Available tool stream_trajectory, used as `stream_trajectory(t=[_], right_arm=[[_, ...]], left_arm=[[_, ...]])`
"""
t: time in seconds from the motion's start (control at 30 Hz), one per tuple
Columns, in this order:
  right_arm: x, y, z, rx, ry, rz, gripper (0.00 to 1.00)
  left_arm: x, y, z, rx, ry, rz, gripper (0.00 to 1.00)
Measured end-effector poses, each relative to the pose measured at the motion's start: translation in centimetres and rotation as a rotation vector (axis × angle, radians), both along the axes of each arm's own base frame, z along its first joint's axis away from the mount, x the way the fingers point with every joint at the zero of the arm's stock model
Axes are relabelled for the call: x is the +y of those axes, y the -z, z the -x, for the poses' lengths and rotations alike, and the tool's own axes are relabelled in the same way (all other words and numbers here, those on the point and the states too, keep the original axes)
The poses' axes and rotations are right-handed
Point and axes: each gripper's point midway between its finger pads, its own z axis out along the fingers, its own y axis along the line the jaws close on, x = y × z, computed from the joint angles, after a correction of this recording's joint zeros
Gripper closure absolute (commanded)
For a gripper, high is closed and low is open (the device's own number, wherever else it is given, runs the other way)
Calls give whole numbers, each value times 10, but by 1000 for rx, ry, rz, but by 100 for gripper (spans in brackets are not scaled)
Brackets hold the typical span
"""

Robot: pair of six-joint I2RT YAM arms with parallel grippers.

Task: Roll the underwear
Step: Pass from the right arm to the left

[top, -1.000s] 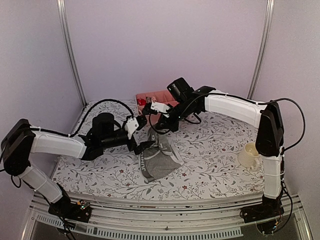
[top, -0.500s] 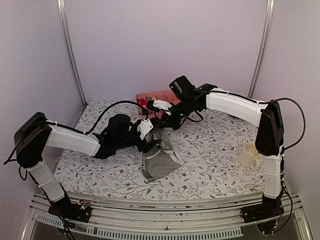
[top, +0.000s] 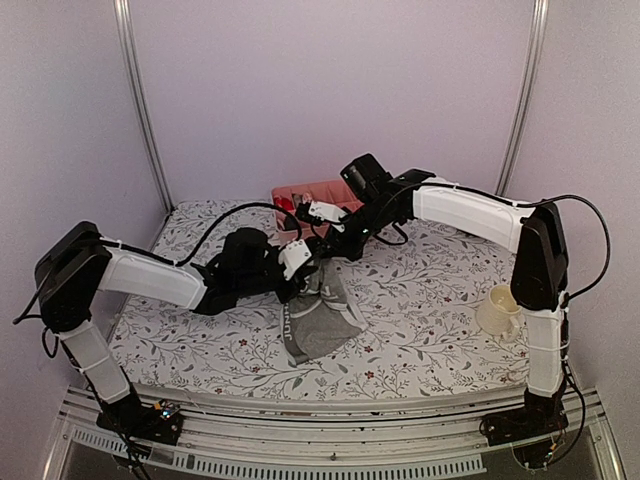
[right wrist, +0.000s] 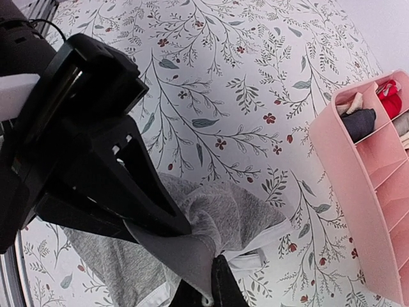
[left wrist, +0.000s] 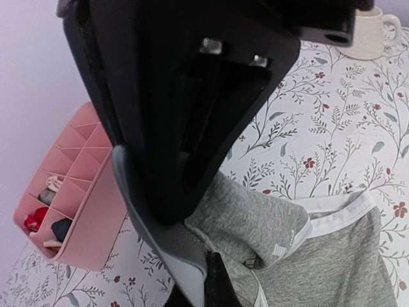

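The grey underwear (top: 322, 312) lies mid-table, and a dark, white-lettered waistband (top: 291, 336) shows at its near left edge. Its far end is lifted into a bunched fold. My left gripper (top: 304, 272) is shut on that fold from the left. In the left wrist view the left gripper (left wrist: 204, 281) pinches grey cloth (left wrist: 255, 224) that has pale trim (left wrist: 332, 216). My right gripper (top: 326, 251) comes in from the far side and is also shut on the fold. The right wrist view shows the right gripper (right wrist: 215, 272) clamping the gathered grey cloth (right wrist: 239, 214).
A pink divided tray (top: 308, 194) holding small rolled items stands at the back, just behind the grippers, and shows in both wrist views (left wrist: 70, 192) (right wrist: 370, 173). A cream cup (top: 497, 310) stands near the right arm. The table has a floral cloth (top: 430, 290).
My left arm has swung right to the lifted end of the underwear and its jaws have closed on the cloth. The right gripper has stayed shut on the fold, almost still.
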Motion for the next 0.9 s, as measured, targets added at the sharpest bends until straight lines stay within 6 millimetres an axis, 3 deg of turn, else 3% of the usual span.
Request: stream_trajectory(t=[0.17, 0.3, 0.47, 0.57, 0.63, 0.7, 0.77, 0.9], right_arm=[[-1, 3, -1, -7, 6, 1, 42], [-12, 3, 6, -41, 25, -8, 23], [-31, -21, 20, -129, 65, -61, 15], [-45, -39, 29, -209, 110, -134, 9], [-58, -40, 40, -280, 134, -186, 6], [-59, -35, 50, -312, 127, -204, 5], [-55, -18, 67, -362, 103, -220, 5], [-27, 22, 93, -392, 67, -212, 10]], left_arm=[[3, 1, 1, 6, 8, -7, 100], [16, -6, 9, 16, 35, 15, 100], [39, -36, 8, -7, 55, 85, 100], [44, -42, 14, -1, 79, 114, 100], [45, -44, 18, 10, 96, 129, 100], [45, -46, 21, 22, 108, 143, 100], [46, -49, 22, 29, 105, 157, 100], [49, -51, 21, 45, 99, 180, 100]])
